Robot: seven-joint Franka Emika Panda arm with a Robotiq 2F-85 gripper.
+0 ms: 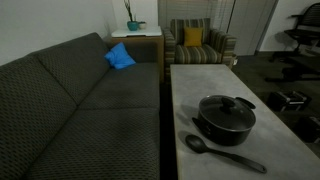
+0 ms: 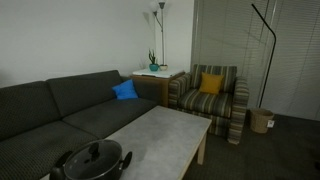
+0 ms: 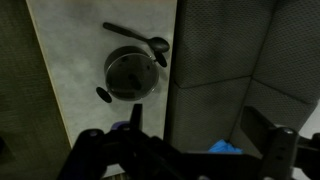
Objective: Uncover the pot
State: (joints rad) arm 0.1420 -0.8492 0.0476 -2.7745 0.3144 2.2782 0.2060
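The black pot (image 1: 226,124) stands on the pale table (image 1: 200,80), covered by a round glass lid (image 1: 225,105) with a dark knob. It also shows in an exterior view (image 2: 92,163) and in the wrist view (image 3: 133,75). A long black spoon (image 1: 226,154) lies on the table beside the pot, and it shows in the wrist view too (image 3: 140,38). My gripper (image 3: 197,140) shows only in the wrist view. It is open and empty, high above the table and well away from the pot.
A dark grey sofa (image 1: 80,100) runs along the table's side, with a blue pillow (image 1: 120,57) at its far end. A striped armchair (image 1: 195,42) with a yellow cushion, a side table with a plant (image 1: 135,30) and a floor lamp (image 2: 265,60) stand beyond.
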